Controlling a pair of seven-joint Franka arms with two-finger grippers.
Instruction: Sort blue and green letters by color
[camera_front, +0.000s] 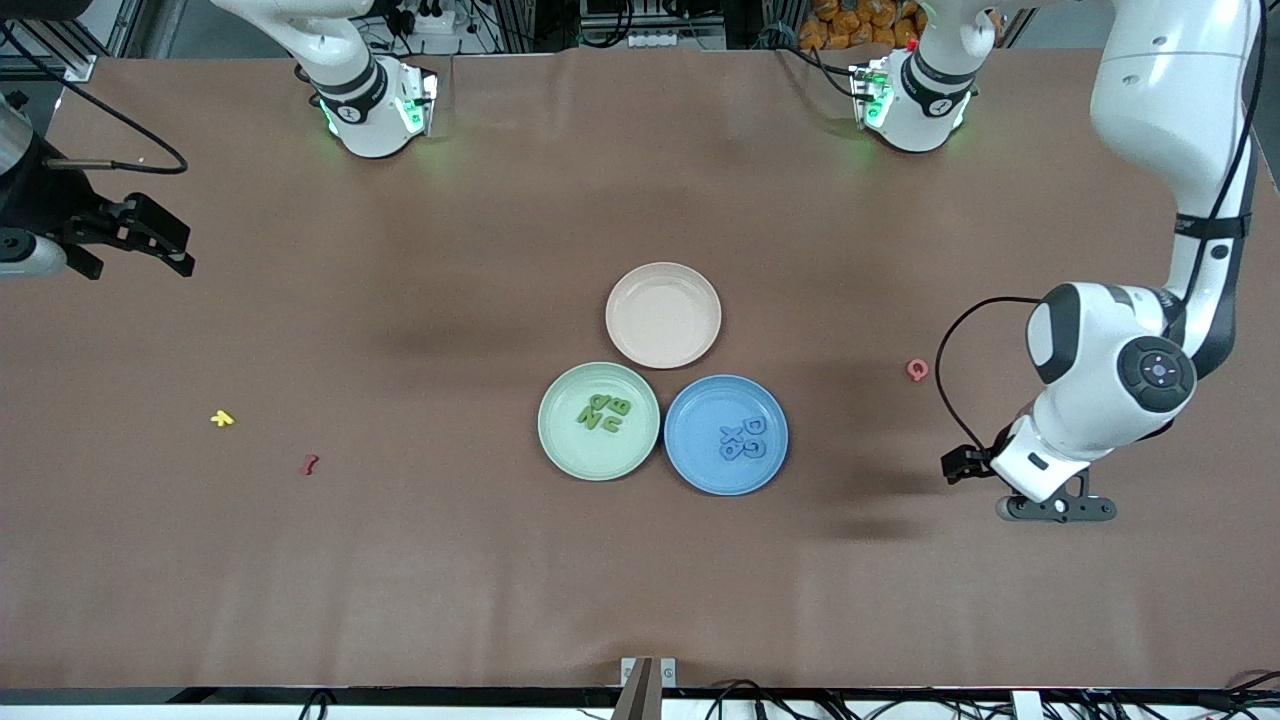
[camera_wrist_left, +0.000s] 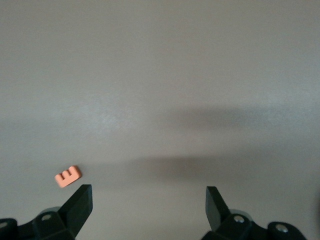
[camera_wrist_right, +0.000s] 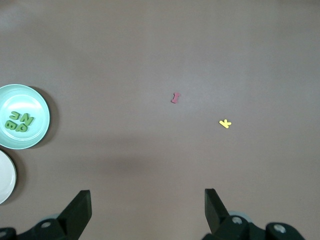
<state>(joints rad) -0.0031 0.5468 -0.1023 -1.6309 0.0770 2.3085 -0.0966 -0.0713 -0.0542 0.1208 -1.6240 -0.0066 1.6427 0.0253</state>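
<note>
A: On the desk (camera_front: 400, 580), between the two arms, which plate holds what?

B: The green plate (camera_front: 565, 440) carries the four green letters (camera_front: 604, 411), bunched together. Touching it, toward the left arm's end, the blue plate (camera_front: 700, 465) carries the four blue letters (camera_front: 743, 439), also in a tight cluster. The pink plate (camera_front: 663, 314) sits farther from the front camera than both, just beside them.

A: And the left gripper (camera_front: 1058, 508) — what are its fingers doing?

B: Its fingers (camera_wrist_left: 80, 202) are spread wide with nothing between them. It hangs low over bare desk toward the left arm's end, well apart from the blue plate. In its wrist view an orange E (camera_wrist_left: 68, 176) lies on the desk just ahead of one fingertip, not touching it. A pink Q (camera_front: 916, 370) lies on the desk between that gripper and the plates.

A: The right gripper (camera_front: 150, 243)?

B: Fingers (camera_wrist_right: 77, 210) spread as well, pinching nothing — it hovers over the desk at the right arm's end. Ahead of its fingertips, well apart from them, lie a dark red letter (camera_wrist_right: 175, 97) and a yellow letter (camera_wrist_right: 225, 123), near each other. The green plate with its letters shows off to one side of those fingers, well clear.
</note>
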